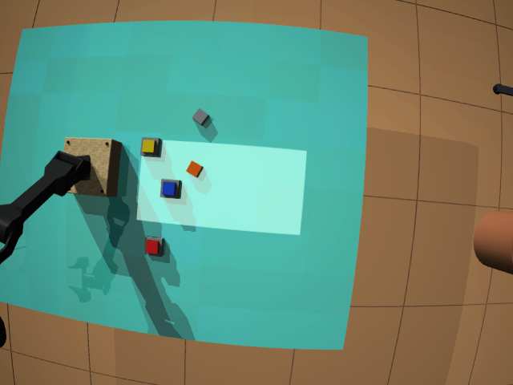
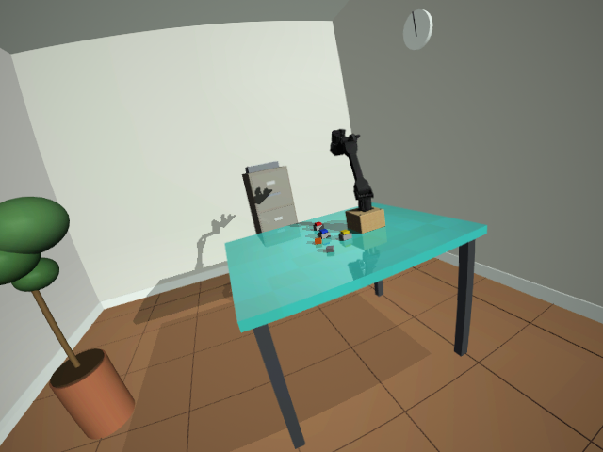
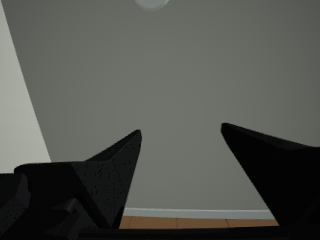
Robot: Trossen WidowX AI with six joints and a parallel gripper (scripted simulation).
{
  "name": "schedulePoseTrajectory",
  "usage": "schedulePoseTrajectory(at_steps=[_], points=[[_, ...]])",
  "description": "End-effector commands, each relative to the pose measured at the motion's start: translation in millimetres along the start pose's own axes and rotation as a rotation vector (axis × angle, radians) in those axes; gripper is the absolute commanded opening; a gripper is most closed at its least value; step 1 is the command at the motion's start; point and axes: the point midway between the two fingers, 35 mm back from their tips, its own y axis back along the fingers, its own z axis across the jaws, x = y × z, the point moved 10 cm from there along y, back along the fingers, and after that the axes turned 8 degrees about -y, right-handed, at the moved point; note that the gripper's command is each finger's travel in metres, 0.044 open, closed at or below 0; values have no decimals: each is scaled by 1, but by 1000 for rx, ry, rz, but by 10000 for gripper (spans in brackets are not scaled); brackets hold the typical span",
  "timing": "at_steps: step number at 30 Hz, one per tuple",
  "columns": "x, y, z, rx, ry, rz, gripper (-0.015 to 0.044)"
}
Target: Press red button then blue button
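Observation:
The red button point(image 1: 151, 247) point(image 2: 317, 225) sits on a dark base, beside the pale patch on the table. The blue button point(image 1: 168, 188) point(image 2: 323, 232) sits on a similar base inside the pale patch, between the red and yellow buttons. Both caps stand raised. My gripper point(image 3: 180, 130) is open and empty, its two black fingers wide apart against the grey wall. In the exterior view the arm is raised high above the table, well away from both buttons; in the top view it reaches out past the left edge of the view.
The yellow button point(image 1: 148, 145) point(image 2: 345, 232) is near the wooden base block point(image 1: 94, 165) point(image 2: 366, 221) of the arm. An orange block point(image 1: 194, 168) point(image 2: 317, 240) lies close to the blue button. A grey block point(image 1: 200, 116) point(image 2: 330, 249) lies farther from it.

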Motion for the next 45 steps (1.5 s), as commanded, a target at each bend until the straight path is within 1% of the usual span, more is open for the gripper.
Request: schedulePoseTrajectory(at_steps=[1,2,4,7,13,19,26,31,36,42,43,45], points=[[0,3,2,-18,14,2,400],[2,14,7,-74,57,6,400],[8,56,24,-286,211,22,400],[15,94,32,-470,335,34,400],[36,196,30,-959,644,64,400],[56,284,-6,-1403,921,101,400],[76,366,-86,-1893,1273,176,400],[84,400,-159,-2195,1563,269,400],[85,412,-236,-2413,1897,412,400],[85,412,-242,-2426,1927,426,400],[89,413,-242,-2426,1927,426,374],[115,421,-246,-2426,1927,426,321]])
